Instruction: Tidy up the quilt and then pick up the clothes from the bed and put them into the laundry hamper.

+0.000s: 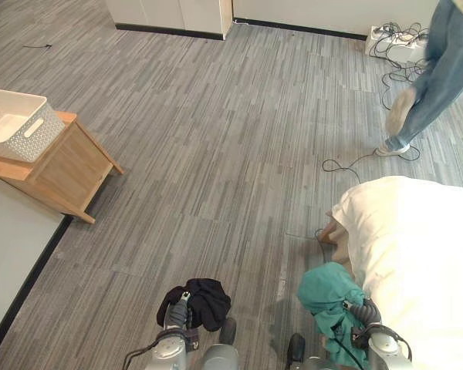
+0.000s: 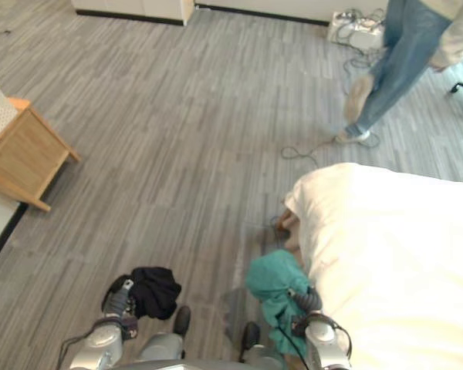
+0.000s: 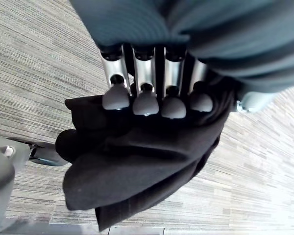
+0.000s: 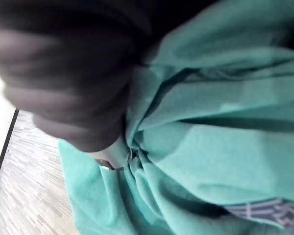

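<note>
White quilt [image 1: 417, 254] covered the bed beside my right robot hand [image 4: 110, 156], which sat buried in a teal garment [image 1: 328, 297]; I couldn't tell its finger state. My left robot hand [image 3: 152, 98] was clamped on a black garment [image 1: 204, 301]. Far ahead-left of it, the white hamper [image 1: 15, 123] topped a wooden stand [image 1: 65, 169].

I'm looking down into what seems a staged bedroom in an office-like room: a bed with a white quilt [image 1: 417, 254], grey striped carpet floor [image 1: 216, 154], a wooden bedside table [image 1: 65, 173] carrying a white laundry hamper [image 1: 15, 123], and a person [image 1: 436, 77] walking near a power strip [image 1: 397, 46].
</note>
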Available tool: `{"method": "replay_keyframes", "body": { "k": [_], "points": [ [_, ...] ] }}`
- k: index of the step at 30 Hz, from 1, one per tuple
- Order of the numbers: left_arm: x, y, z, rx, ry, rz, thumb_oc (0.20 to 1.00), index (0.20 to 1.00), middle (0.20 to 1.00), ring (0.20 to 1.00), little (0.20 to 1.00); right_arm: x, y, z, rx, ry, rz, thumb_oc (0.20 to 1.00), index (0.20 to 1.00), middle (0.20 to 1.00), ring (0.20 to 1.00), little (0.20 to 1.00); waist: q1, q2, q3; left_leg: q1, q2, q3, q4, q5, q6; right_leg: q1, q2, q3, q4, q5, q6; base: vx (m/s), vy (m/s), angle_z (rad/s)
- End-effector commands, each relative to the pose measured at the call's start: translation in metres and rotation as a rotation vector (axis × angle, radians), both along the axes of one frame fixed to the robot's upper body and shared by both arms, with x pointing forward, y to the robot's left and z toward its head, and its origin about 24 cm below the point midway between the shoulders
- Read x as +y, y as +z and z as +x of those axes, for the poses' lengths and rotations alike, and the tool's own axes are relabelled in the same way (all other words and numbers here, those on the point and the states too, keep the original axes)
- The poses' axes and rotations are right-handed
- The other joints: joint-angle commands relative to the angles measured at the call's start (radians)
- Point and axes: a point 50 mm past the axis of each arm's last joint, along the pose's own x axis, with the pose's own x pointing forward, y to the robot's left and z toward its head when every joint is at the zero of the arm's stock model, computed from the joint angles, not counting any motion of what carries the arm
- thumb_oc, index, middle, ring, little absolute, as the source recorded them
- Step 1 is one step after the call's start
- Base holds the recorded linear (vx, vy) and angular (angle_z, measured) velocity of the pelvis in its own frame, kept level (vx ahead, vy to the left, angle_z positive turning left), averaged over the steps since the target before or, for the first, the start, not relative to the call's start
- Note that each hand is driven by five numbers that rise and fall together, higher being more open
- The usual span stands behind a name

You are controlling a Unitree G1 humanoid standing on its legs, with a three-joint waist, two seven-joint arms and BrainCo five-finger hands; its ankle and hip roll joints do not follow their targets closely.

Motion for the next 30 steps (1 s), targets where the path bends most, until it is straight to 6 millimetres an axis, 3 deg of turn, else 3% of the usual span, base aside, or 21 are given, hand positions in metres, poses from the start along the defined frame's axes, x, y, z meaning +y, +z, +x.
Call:
{"method": "replay_keyframes", "body": {
  "k": [1, 2, 3, 4, 6, 8, 10, 11, 14, 16, 17, 18, 19, 20, 21, 22, 23, 24, 26, 27, 30],
  "points": [
    [-0.037, -0.008, 0.017, 0.028, -0.149, 0.079, 0.200, 0.200, 0.200, 0.200, 0.200, -0.014, -0.024, -0.023, 0.211, 0.054, -0.201, 0.200, 0.200, 0.200, 0.200, 0.200, 0.022, 0.055, -0.033, 0.096, -0.014, 0.086, 0.007, -0.131, 0.003, 0.074, -0.034, -0.140, 0.016, -0.132, 0.076, 0.01, -0.052, 0.39],
    [-0.037, -0.007, 0.018, 0.023, -0.147, 0.080, 0.200, 0.200, 0.200, 0.200, 0.200, -0.010, -0.023, -0.020, 0.205, 0.069, -0.200, 0.200, 0.200, 0.200, 0.200, 0.200, 0.025, 0.053, -0.022, 0.071, -0.011, 0.084, 0.066, -0.140, -0.001, 0.070, -0.034, -0.140, 0.018, -0.134, 0.070, -0.10, -0.037, 0.01],
    [-0.036, -0.005, 0.021, 0.006, -0.147, 0.074, 0.200, 0.200, 0.200, 0.200, 0.200, -0.010, -0.020, -0.014, 0.180, 0.085, -0.199, 0.200, 0.200, 0.200, 0.200, 0.200, 0.043, 0.049, 0.014, -0.012, -0.030, 0.092, 0.241, -0.146, -0.017, 0.067, -0.034, -0.135, 0.019, -0.139, 0.055, -0.10, -0.036, -0.03],
    [-0.036, -0.005, 0.021, 0.006, -0.147, 0.074, 0.200, 0.200, 0.200, 0.200, 0.200, -0.010, -0.020, -0.014, 0.180, 0.085, -0.199, 0.200, 0.200, 0.200, 0.200, 0.200, 0.043, 0.049, 0.014, -0.014, -0.030, 0.092, 0.243, -0.147, -0.017, 0.066, -0.034, -0.135, 0.019, -0.139, 0.055, -0.12, -0.050, -0.03],
    [-0.034, 0.001, 0.031, -0.027, -0.140, 0.077, 0.200, 0.200, 0.200, 0.200, 0.200, -0.010, -0.013, 0.003, 0.138, 0.106, -0.208, 0.200, 0.200, 0.200, 0.200, 0.200, 0.090, 0.039, 0.082, -0.195, -0.012, 0.105, 0.545, -0.006, -0.042, 0.094, -0.032, -0.147, 0.018, -0.148, 0.017, -0.05, -0.085, -0.02],
    [-0.033, 0.002, 0.034, -0.030, -0.140, 0.091, 0.200, 0.200, 0.200, 0.200, 0.200, -0.011, -0.011, 0.007, 0.130, 0.104, -0.212, 0.200, 0.200, 0.200, 0.200, 0.200, 0.105, 0.032, 0.092, -0.259, -0.004, 0.126, 0.610, 0.001, -0.033, 0.111, -0.027, -0.156, 0.011, -0.157, 0.012, 0.09, -0.087, 0.12],
    [-0.032, 0.001, 0.033, -0.024, -0.131, 0.098, 0.200, 0.200, 0.200, 0.200, 0.200, -0.010, -0.009, 0.011, 0.127, 0.108, -0.210, 0.200, 0.200, 0.200, 0.200, 0.200, 0.120, 0.024, 0.088, -0.304, -0.001, 0.165, 0.602, -0.017, -0.023, 0.128, -0.023, -0.164, 0.002, -0.175, 0.014, 0.34, -0.006, 0.18],
    [-0.028, -0.001, 0.029, -0.010, -0.102, 0.108, 0.200, 0.200, 0.200, 0.200, 0.200, 0.001, -0.010, 0.013, 0.112, 0.136, -0.178, 0.200, 0.200, 0.200, 0.200, 0.200, 0.165, 0.020, 0.065, -0.354, 0.014, 0.244, 0.415, -0.050, 0.005, 0.160, -0.007, -0.160, -0.001, -0.230, 0.042, 0.57, 0.128, 0.09],
    [-0.024, -0.003, 0.025, 0.010, -0.104, 0.129, 0.200, 0.200, 0.200, 0.200, 0.200, 0.010, -0.008, 0.023, 0.093, 0.165, -0.178, 0.200, 0.200, 0.200, 0.200, 0.200, 0.220, 0.021, 0.043, -0.409, 0.045, 0.313, 0.204, 0.031, -0.013, 0.218, 0.020, -0.159, -0.001, -0.293, 0.063, 0.52, 0.139, 0.18],
    [-0.019, -0.003, 0.025, 0.018, -0.098, 0.154, 0.200, 0.200, 0.200, 0.200, 0.200, 0.014, -0.004, 0.032, 0.070, 0.177, -0.181, 0.200, 0.200, 0.200, 0.200, 0.200, 0.236, 0.001, 0.043, -0.415, 0.044, 0.335, 0.165, 0.036, -0.011, 0.241, 0.011, -0.158, -0.001, -0.312, 0.069, 0.42, 0.143, 0.17],
    [-0.013, -0.002, 0.025, 0.021, -0.093, 0.169, 0.200, 0.200, 0.200, 0.200, 0.200, 0.026, -0.003, 0.037, 0.056, 0.226, -0.172, 0.200, 0.200, 0.200, 0.200, 0.200, 0.258, -0.026, 0.027, -0.403, 0.041, 0.329, 0.167, 0.046, 0.010, 0.268, 0.019, -0.150, 0.007, -0.318, 0.079, 0.48, 0.184, -0.10],
    [-0.013, -0.002, 0.025, 0.021, -0.093, 0.169, 0.200, 0.200, 0.200, 0.200, 0.200, 0.025, -0.003, 0.037, 0.056, 0.225, -0.172, 0.200, 0.200, 0.200, 0.200, 0.200, 0.259, -0.026, 0.026, -0.404, 0.042, 0.329, 0.167, 0.046, 0.010, 0.268, 0.020, -0.149, 0.007, -0.318, 0.079, 0.48, 0.165, -0.40],
    [-0.009, -0.002, 0.024, 0.030, -0.096, 0.183, 0.200, 0.200, 0.200, 0.200, 0.200, 0.034, -0.004, 0.036, 0.052, 0.248, -0.165, 0.200, 0.200, 0.200, 0.200, 0.200, 0.269, -0.051, 0.027, -0.406, 0.032, 0.321, 0.181, 0.059, 0.027, 0.263, 0.015, -0.145, 0.064, -0.325, 0.081, 0.46, 0.166, -0.47],
    [-0.002, -0.003, 0.023, 0.047, -0.097, 0.209, 0.200, 0.200, 0.200, 0.200, 0.200, 0.041, -0.002, 0.041, 0.035, 0.246, -0.150, 0.200, 0.200, 0.200, 0.200, 0.200, 0.284, -0.097, 0.045, -0.403, 0.010, 0.316, 0.231, 0.022, 0.052, 0.227, -0.012, -0.147, 0.222, -0.289, 0.115, 0.46, 0.170, -0.34],
    [-0.002, -0.002, 0.024, 0.046, -0.097, 0.209, 0.200, 0.200, 0.200, 0.200, 0.200, 0.041, -0.002, 0.041, 0.034, 0.246, -0.150, 0.200, 0.200, 0.200, 0.200, 0.200, 0.287, -0.095, 0.043, -0.405, 0.014, 0.318, 0.231, 0.023, 0.053, 0.223, -0.010, -0.144, 0.221, -0.286, 0.115, 0.30, 0.123, -0.21],
    [-0.002, -0.002, 0.024, 0.046, -0.097, 0.210, 0.200, 0.200, 0.200, 0.200, 0.200, 0.041, -0.002, 0.041, 0.034, 0.246, -0.149, 0.200, 0.200, 0.200, 0.200, 0.200, 0.285, -0.098, 0.045, -0.404, 0.010, 0.318, 0.233, 0.020, 0.053, 0.225, -0.014, -0.147, 0.225, -0.290, 0.116, 0.51, 0.220, 0.15],
    [0.008, -0.001, 0.026, 0.056, -0.076, 0.241, 0.200, 0.200, 0.200, 0.200, 0.200, 0.042, 0.000, 0.046, 0.016, 0.230, -0.128, 0.200, 0.200, 0.200, 0.200, 0.200, 0.255, -0.126, 0.052, -0.329, -0.020, 0.306, 0.240, -0.060, 0.103, 0.097, -0.120, -0.165, 0.536, 0.020, 0.211, 0.76, 0.320, 0.19],
    [0.012, 0.000, 0.028, 0.060, -0.089, 0.259, 0.200, 0.200, 0.200, 0.200, 0.200, 0.042, 0.002, 0.049, 0.006, 0.233, -0.135, 0.200, 0.200, 0.200, 0.200, 0.200, 0.232, -0.105, 0.052, -0.265, -0.019, 0.281, 0.208, -0.078, 0.119, 0.034, -0.132, -0.163, 0.634, 0.061, 0.210, 0.75, 0.323, 0.28],
    [0.013, 0.003, 0.034, 0.047, -0.090, 0.278, 0.200, 0.200, 0.200, 0.200, 0.200, 0.044, 0.006, 0.055, -0.013, 0.235, -0.139, 0.200, 0.200, 0.200, 0.200, 0.200, 0.211, -0.078, 0.054, -0.202, -0.008, 0.249, 0.156, -0.081, 0.124, -0.029, -0.110, -0.147, 0.683, 0.032, 0.195, 0.60, 0.195, 0.77],
    [0.008, 0.008, 0.042, 0.007, -0.098, 0.273, 0.200, 0.200, 0.200, 0.200, 0.200, 0.046, 0.007, 0.056, -0.024, 0.238, -0.131, 0.200, 0.200, 0.200, 0.200, 0.200, 0.163, -0.033, 0.064, -0.103, -0.008, 0.196, 0.093, -0.094, 0.117, -0.155, -0.070, -0.142, 0.685, -0.059, 0.170, 0.90, 0.208, 1.06],
    [0.000, 0.015, 0.053, -0.046, -0.114, 0.272, 0.200, 0.200, 0.200, 0.200, 0.200, 0.046, 0.010, 0.058, -0.048, 0.232, -0.133, 0.200, 0.200, 0.200, 0.200, 0.200, 0.111, -0.016, 0.068, -0.031, -0.018, 0.128, 0.061, -0.121, 0.091, -0.214, -0.066, -0.172, 0.519, -0.102, 0.147, 0.59, -0.016, 1.01]
  ]
}}
